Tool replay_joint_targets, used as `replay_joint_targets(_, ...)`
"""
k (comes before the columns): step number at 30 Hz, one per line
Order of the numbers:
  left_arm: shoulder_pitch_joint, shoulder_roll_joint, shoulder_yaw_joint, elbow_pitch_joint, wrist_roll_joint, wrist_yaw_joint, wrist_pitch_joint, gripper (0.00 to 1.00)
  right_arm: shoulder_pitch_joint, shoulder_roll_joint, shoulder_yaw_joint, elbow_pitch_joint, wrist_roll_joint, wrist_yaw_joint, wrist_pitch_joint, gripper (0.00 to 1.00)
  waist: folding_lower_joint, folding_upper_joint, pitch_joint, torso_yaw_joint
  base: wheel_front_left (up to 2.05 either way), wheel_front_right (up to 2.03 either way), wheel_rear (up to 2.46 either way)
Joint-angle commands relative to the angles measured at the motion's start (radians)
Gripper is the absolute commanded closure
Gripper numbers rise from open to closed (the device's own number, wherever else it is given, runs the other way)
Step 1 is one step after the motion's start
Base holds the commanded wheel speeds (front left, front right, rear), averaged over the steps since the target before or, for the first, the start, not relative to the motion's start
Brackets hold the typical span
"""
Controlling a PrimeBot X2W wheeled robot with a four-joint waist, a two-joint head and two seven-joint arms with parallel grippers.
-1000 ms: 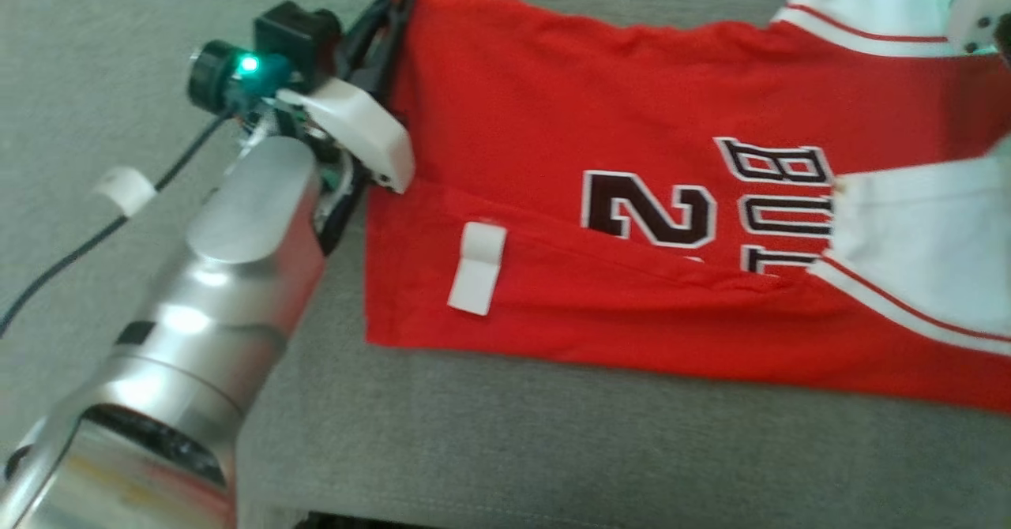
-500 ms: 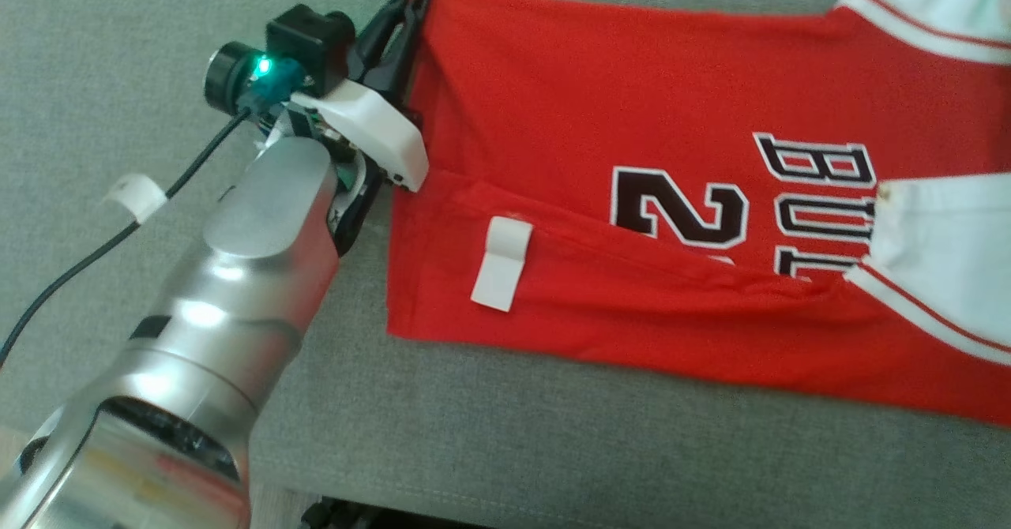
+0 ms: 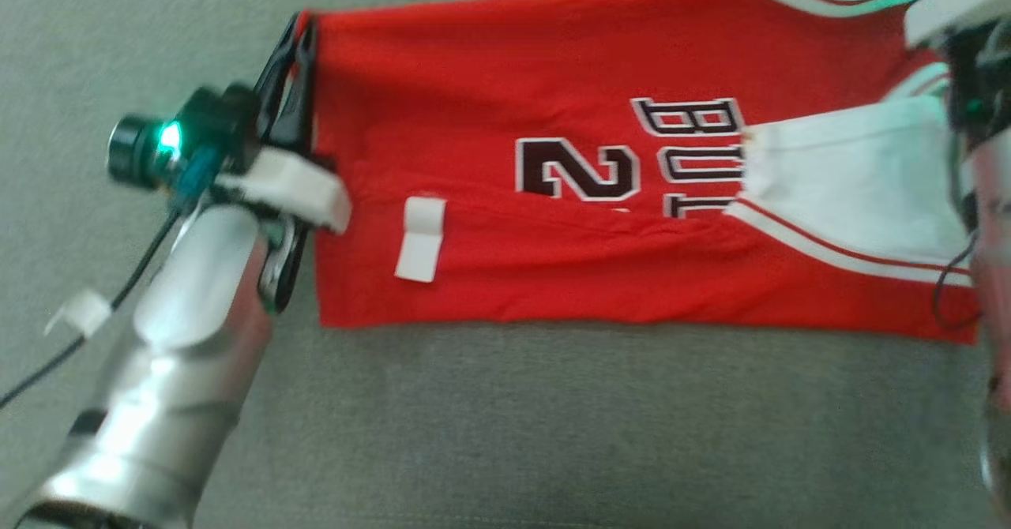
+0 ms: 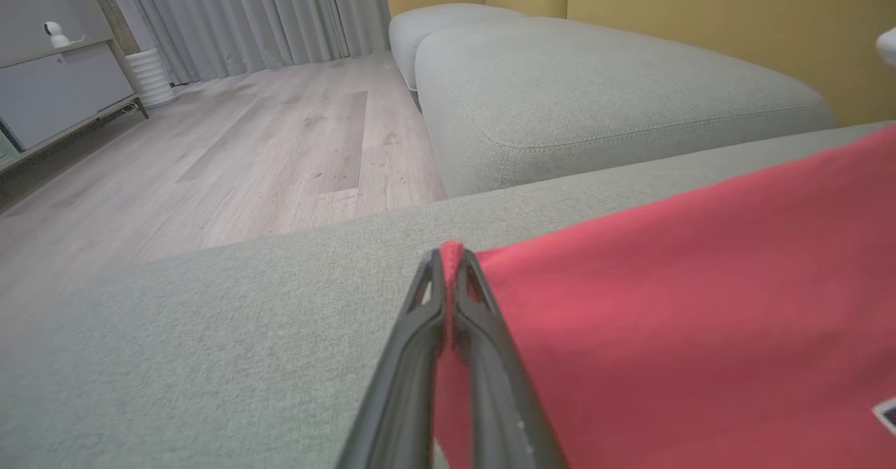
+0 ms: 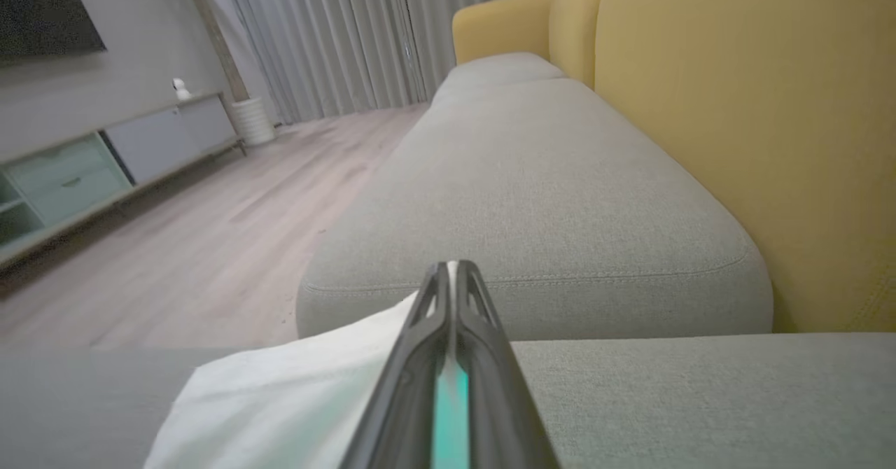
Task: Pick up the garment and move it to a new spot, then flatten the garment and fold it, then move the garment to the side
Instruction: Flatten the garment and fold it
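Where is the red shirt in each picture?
Head view: the shirt lies across the middle, its left corner in the left end effector.
Left wrist view: lower right, corner pinched at the fingertips.
Right wrist view: lower left, the white part of it, reaching the right end effector.
Shared landmark: the grey sofa cushion under it.
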Motion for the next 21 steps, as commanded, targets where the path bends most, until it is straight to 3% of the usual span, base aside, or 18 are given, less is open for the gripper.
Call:
replay_joint_targets(1, 0.008, 0.05, 0.055, -0.039, 0.015, 0.011, -0.006, 1.0, 0.052, 0.004, 0.02, -0.065, 0.034, -0.001, -0.012, 1.0, 0.0001, 0.0, -0.038, -0.044, 0.0, 0.0, 0.0)
replay_joint_targets(8, 0.202, 0.058, 0.151, -0.104, 0.062, 0.017, -0.006, 1.0, 0.361, -0.001, 0.024, -0.241, 0.169, -0.001, 0.02, 1.0, 0.0001, 0.0, -0.128, -0.107, 0.0, 0.0, 0.0)
replay_joint_targets(13, 0.363, 0.04, 0.226, -0.145, 0.078, 0.019, -0.006, 1.0, 0.543, 0.038, 0.017, -0.319, 0.211, -0.001, 0.057, 1.0, 0.0001, 0.0, -0.198, -0.132, 0.0, 0.0, 0.0)
replay_joint_targets(14, 0.391, 0.033, 0.233, -0.146, 0.082, 0.014, -0.006, 0.88, 0.568, 0.049, 0.018, -0.327, 0.217, -0.001, 0.066, 1.0, 0.0001, 0.0, -0.21, -0.134, 0.0, 0.0, 0.0)
replay_joint_targets(15, 0.418, 0.028, 0.242, -0.145, 0.088, 0.011, -0.006, 0.61, 0.591, 0.058, 0.018, -0.333, 0.218, -0.001, 0.075, 1.0, 0.0001, 0.0, -0.224, -0.137, 0.0, 0.0, 0.0)
replay_joint_targets(16, 0.442, 0.02, 0.251, -0.145, 0.09, 0.008, -0.006, 0.18, 0.61, 0.066, 0.016, -0.337, 0.22, -0.001, 0.083, 1.0, 0.0001, 0.0, -0.236, -0.139, 0.0, 0.0, 0.0)
replay_joint_targets(17, 0.462, 0.012, 0.262, -0.141, 0.093, 0.006, -0.006, 0.0, 0.626, 0.074, 0.01, -0.343, 0.219, -0.001, 0.085, 0.42, 0.0001, 0.0, -0.248, -0.139, 0.0, 0.0, 0.0)
replay_joint_targets(18, 0.48, 0.004, 0.272, -0.137, 0.096, 0.004, -0.006, 0.0, 0.639, 0.077, 0.01, -0.352, 0.209, -0.001, 0.081, 0.0, 0.0001, 0.0, -0.258, -0.139, 0.0, 0.0, 0.0)
replay_joint_targets(21, 0.521, -0.021, 0.309, -0.149, 0.112, 0.007, -0.006, 0.0, 0.666, 0.087, -0.003, -0.367, 0.17, -0.001, 0.055, 0.0, 0.0001, 0.0, -0.281, -0.139, 0.0, 0.0, 0.0)
